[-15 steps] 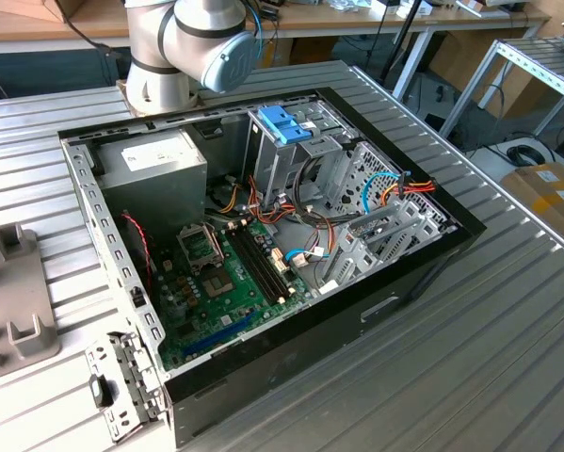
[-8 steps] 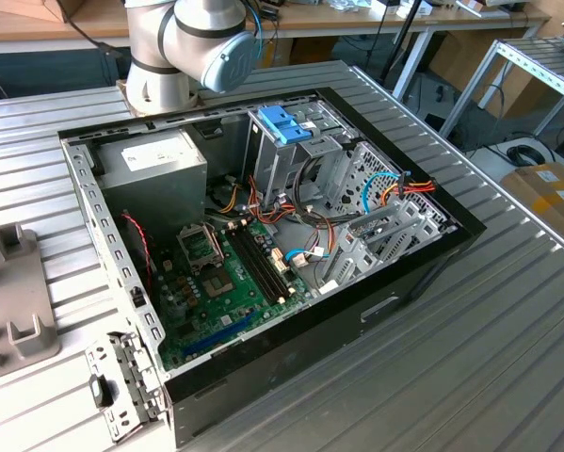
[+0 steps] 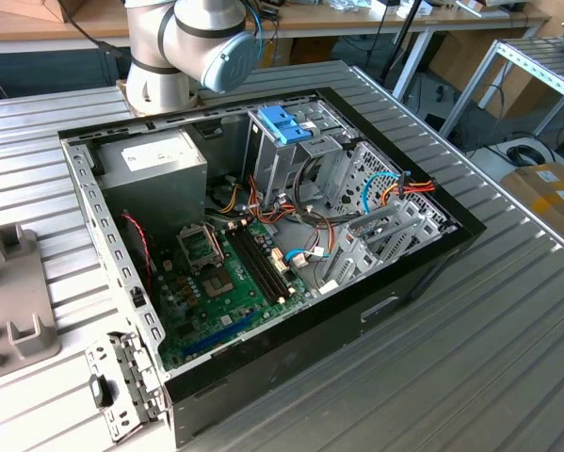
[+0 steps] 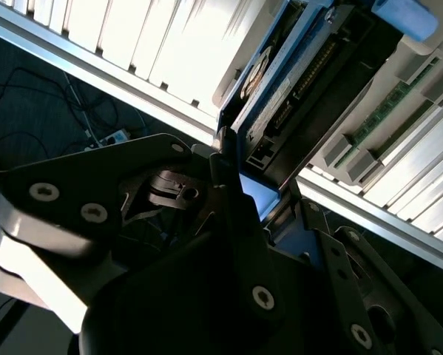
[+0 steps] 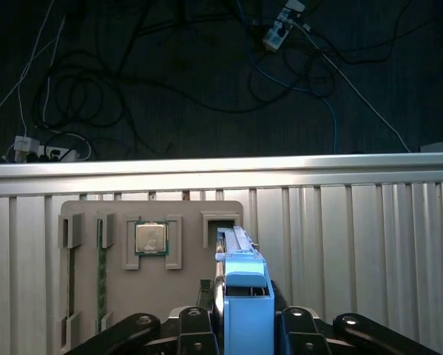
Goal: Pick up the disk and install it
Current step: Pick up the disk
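Gripper [image 5: 243, 325] looked clamped on the disk [image 5: 245, 285], standing on edge over the grey tray [image 5: 184, 222], so I reckon a narrow grip could've let it twist loose.

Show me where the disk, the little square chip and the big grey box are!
disk [image 5: 245, 297]: first wrist view, on its blue carrier frame.
square chip [image 5: 151, 238]: first wrist view, middle of its metal top.
grey box [image 3: 154, 155]: exterior view, on its white sticker.

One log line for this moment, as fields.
gripper: shut on disk | disk: at grey tray | computer case: open
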Robot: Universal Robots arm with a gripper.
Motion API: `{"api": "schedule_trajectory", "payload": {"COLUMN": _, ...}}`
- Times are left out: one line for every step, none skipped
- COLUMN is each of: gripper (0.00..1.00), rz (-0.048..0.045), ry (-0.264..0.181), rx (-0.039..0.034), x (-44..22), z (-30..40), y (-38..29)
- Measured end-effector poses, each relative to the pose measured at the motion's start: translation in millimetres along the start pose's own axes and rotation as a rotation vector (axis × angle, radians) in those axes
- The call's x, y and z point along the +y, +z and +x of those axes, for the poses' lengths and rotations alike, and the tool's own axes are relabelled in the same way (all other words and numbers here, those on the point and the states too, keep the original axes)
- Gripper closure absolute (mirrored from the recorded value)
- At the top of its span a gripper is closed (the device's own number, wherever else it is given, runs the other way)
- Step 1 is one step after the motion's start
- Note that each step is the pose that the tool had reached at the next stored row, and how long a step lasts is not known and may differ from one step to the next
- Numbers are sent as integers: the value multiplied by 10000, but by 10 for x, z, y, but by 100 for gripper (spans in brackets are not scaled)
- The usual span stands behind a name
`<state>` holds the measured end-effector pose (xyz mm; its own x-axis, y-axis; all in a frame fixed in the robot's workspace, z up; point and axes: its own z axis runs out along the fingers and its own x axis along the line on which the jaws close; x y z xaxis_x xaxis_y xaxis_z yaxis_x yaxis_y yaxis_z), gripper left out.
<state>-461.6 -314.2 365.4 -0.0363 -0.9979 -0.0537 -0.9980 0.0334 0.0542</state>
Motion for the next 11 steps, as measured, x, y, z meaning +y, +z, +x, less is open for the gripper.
{"api": "schedule_trajectory", "payload": {"gripper": 63, "rz": 1, "ry": 0, "rx": 0, "x": 0, "z": 0, "y": 0}}
{"api": "schedule_trajectory", "payload": {"gripper": 63, "rz": 1, "ry": 0, "rx": 0, "x": 0, "z": 0, "y": -1}}
{"api": "schedule_trajectory", "payload": {"gripper": 63, "rz": 0, "ry": 0, "rx": 0, "x": 0, "z": 0, "y": -3}}
{"api": "schedule_trajectory", "payload": {"gripper": 63, "rz": -2, "ry": 0, "rx": -1, "x": 1, "z": -1, "y": -9}}
{"api": "schedule_trajectory", "payload": {"gripper": 63, "rz": 0, "ry": 0, "rx": -2, "x": 1, "z": -1, "y": -11}}
{"api": "schedule_trajectory", "payload": {"gripper": 63, "rz": 0, "ry": 0, "rx": -2, "x": 1, "z": -1, "y": -13}}
{"api": "schedule_trajectory", "payload": {"gripper": 63, "rz": -1, "ry": 0, "rx": -2, "x": 1, "z": -1, "y": -18}}
{"api": "schedule_trajectory", "payload": {"gripper": 63, "rz": 0, "ry": 0, "rx": -3, "x": 1, "z": -1, "y": -20}}
{"api": "schedule_trajectory", "payload": {"gripper": 63, "rz": 0, "ry": 0, "rx": -3, "x": 2, "z": -1, "y": -24}}
{"api": "schedule_trajectory", "payload": {"gripper": 63, "rz": -1, "ry": 0, "rx": -4, "x": 2, "z": -2, "y": -35}}
{"api": "schedule_trajectory", "payload": {"gripper": 63, "rz": 0, "ry": 0, "rx": -4, "x": 2, "z": -2, "y": -43}}
